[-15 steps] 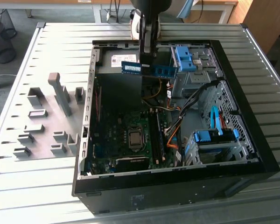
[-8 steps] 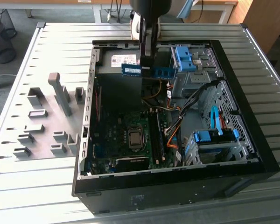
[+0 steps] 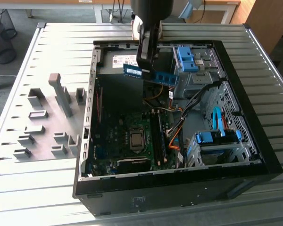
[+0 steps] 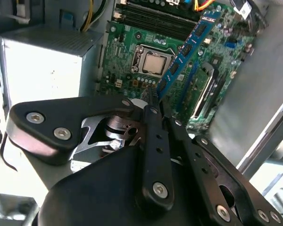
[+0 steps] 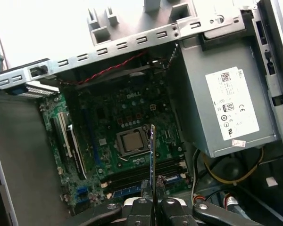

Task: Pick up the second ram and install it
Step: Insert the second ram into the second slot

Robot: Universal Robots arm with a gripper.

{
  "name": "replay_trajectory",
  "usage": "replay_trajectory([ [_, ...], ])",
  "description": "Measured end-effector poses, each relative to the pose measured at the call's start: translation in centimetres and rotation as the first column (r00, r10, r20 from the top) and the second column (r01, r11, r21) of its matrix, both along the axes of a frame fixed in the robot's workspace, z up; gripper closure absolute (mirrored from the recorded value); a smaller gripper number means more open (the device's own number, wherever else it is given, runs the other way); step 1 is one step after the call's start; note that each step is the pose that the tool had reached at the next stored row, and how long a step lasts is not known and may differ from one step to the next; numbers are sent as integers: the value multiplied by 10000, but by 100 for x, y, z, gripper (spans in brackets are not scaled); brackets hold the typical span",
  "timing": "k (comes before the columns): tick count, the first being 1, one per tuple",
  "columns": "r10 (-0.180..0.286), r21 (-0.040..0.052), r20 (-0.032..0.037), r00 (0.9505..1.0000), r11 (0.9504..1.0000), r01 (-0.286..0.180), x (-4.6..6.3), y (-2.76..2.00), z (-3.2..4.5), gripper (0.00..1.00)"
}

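While the gripper (image 3: 145, 63) is closed on the second ram (image 3: 165, 76), I judge that the picking is done and the carrying toward the slot is in hand. The strip hangs in the upper middle of the exterior view, above the open computer case (image 3: 269, 165) and clear of the motherboard (image 3: 127, 127). Installing calls for its long edge to lie parallel with a free memory slot (image 3: 159, 136), directly above it. It is thin and blue-green, with dark chips in a row.
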State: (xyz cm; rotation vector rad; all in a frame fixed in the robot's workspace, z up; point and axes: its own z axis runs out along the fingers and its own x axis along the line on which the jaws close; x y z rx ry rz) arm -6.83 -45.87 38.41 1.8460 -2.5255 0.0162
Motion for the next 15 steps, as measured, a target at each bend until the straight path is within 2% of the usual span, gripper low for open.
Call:
replay_trajectory([
  [3, -293, -1, 0, 9996, 9996, 293, 0, 0, -6, 86],
  [15, -310, 1, 0, 9995, 9995, 310, 0, 0, -7, 86],
])
